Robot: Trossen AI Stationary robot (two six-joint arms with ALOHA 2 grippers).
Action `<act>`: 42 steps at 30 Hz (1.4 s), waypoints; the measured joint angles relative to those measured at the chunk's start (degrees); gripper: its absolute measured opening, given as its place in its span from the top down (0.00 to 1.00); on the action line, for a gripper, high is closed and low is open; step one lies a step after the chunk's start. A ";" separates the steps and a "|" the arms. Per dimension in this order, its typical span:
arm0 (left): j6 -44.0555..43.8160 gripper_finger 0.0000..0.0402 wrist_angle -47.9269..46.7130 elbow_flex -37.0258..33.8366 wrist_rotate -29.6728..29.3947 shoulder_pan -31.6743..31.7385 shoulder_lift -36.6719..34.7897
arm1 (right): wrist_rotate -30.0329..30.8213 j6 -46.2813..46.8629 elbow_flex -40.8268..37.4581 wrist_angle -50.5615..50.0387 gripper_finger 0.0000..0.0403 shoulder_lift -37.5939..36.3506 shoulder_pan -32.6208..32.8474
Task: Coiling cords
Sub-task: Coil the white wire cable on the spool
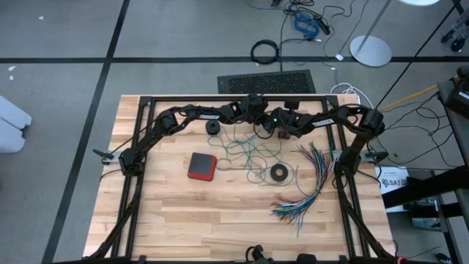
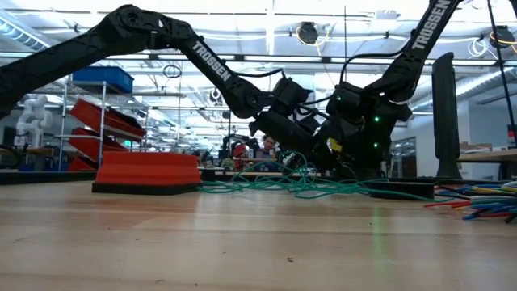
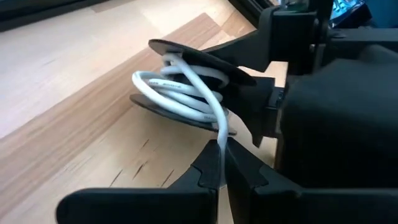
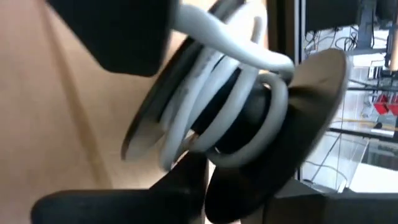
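Observation:
At the table's far middle, my two grippers meet over a small black spool [image 3: 186, 81] wound with the white cord [image 4: 205, 93]. My left gripper [image 3: 222, 152] is shut on a strand of that cord. My right gripper [image 4: 208, 177] is shut on the spool. In the high view, my left gripper [image 1: 261, 129] and my right gripper [image 1: 280, 130] stand side by side. The teal-green cord [image 1: 249, 155] lies loose and tangled on the wood nearer the middle, and shows as low loops [image 2: 283, 184] in the low view. My left gripper pinches a single strand of the white cord [image 3: 221, 132] between its two fingertips, just where it leaves the windings. The fingers come from the table's left, slanting down. The strand runs straight from the spool into them. My right gripper holds the spool on the side away from my left gripper, reaching in from the table's right. Its own body and the spool's flange [image 4: 311, 93] hide the part the fingers are on. The spool is tilted and lifted clear of the table.
A red and black box [image 1: 201, 166] lies left of the teal cord, and a black ring [image 1: 278, 173] lies right of it. A fanned bundle of multicoloured wires [image 1: 311, 183] spreads at the right. A small black piece [image 1: 213, 127] sits near the far edge.

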 joint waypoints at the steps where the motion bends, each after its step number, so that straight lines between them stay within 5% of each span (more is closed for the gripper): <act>1: 0.20 0.97 -0.20 0.00 -0.07 -0.02 0.00 | 0.05 -0.45 0.00 -0.19 0.86 -0.01 0.37; 13: 2.38 0.96 -1.77 0.00 -2.07 0.06 -0.28 | -2.47 -2.46 -0.33 -5.30 0.80 -5.86 3.40; 24: 5.92 0.96 -2.36 0.15 -5.07 -0.39 -0.44 | -28.49 4.36 -0.43 -8.90 0.80 -10.88 -3.07; 42: 11.16 0.92 -6.15 -0.13 -9.46 -2.17 0.35 | -30.66 5.64 0.20 -0.10 0.80 -10.96 -3.32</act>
